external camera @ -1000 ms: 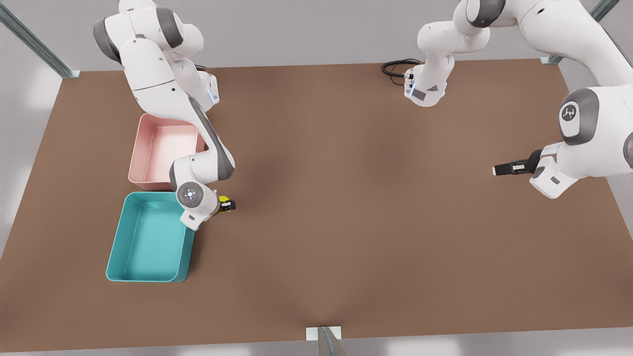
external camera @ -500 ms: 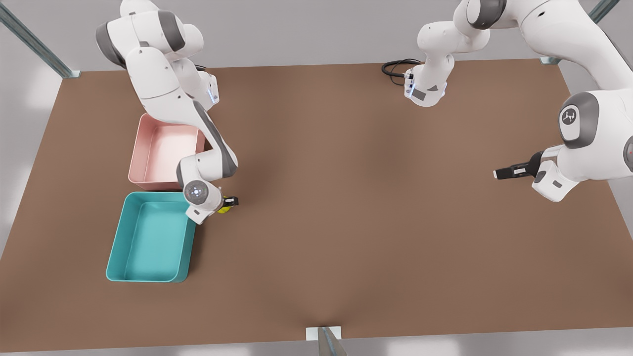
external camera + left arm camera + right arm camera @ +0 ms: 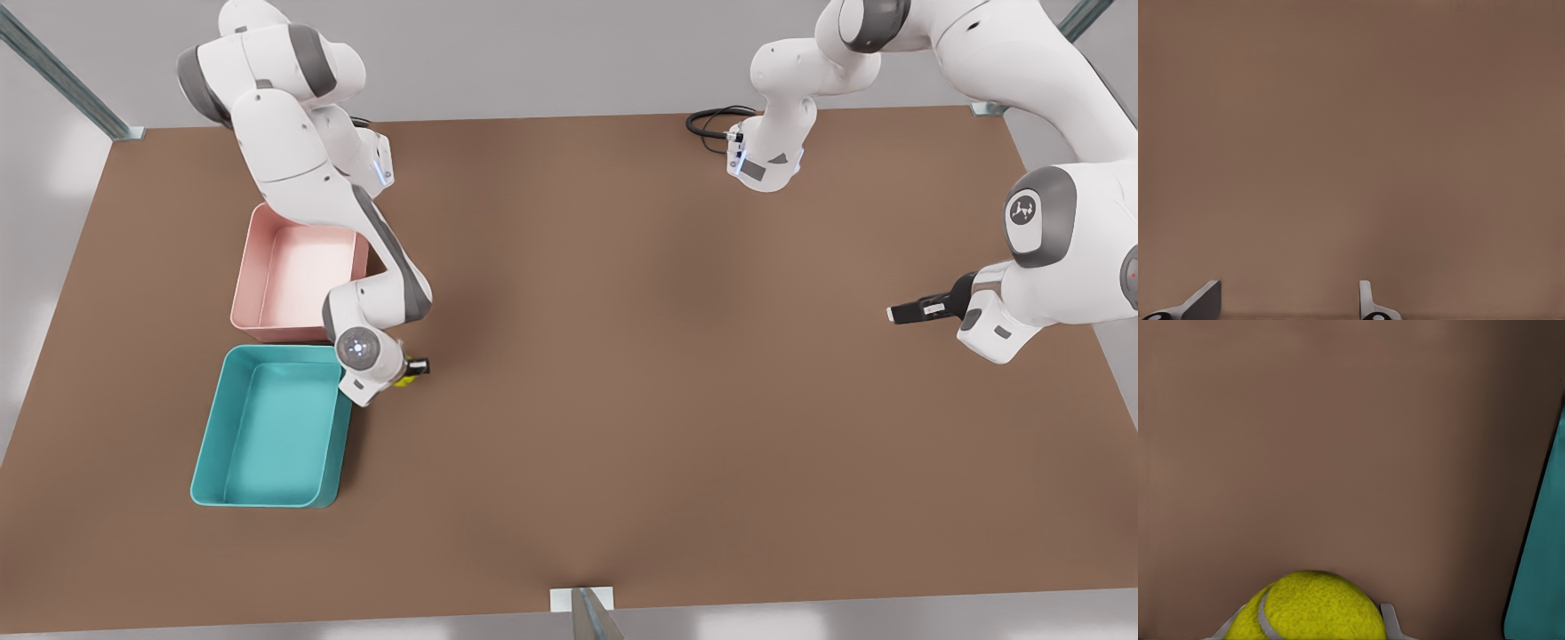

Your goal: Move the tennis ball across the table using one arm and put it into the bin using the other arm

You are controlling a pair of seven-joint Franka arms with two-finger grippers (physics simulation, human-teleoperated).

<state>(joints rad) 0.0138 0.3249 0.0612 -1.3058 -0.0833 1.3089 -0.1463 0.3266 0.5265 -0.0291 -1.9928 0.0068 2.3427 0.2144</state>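
Right now the right pincer (image 3: 411, 372) is pinching the tennis ball (image 3: 1306, 607) between its fingers (image 3: 1390, 619), low over the counter (image 3: 622, 356). Just beside it, toward the front view's left, sits the teal bin (image 3: 213, 444), with a pink tub (image 3: 253, 267) beyond. Well apart, the left pincer (image 3: 900, 310) waits with fingers (image 3: 1201, 301) spread over bare counter.

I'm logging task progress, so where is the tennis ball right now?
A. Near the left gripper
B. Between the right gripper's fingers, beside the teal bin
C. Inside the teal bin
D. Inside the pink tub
B: the tennis ball sits between the right gripper fingers, next to the bin.
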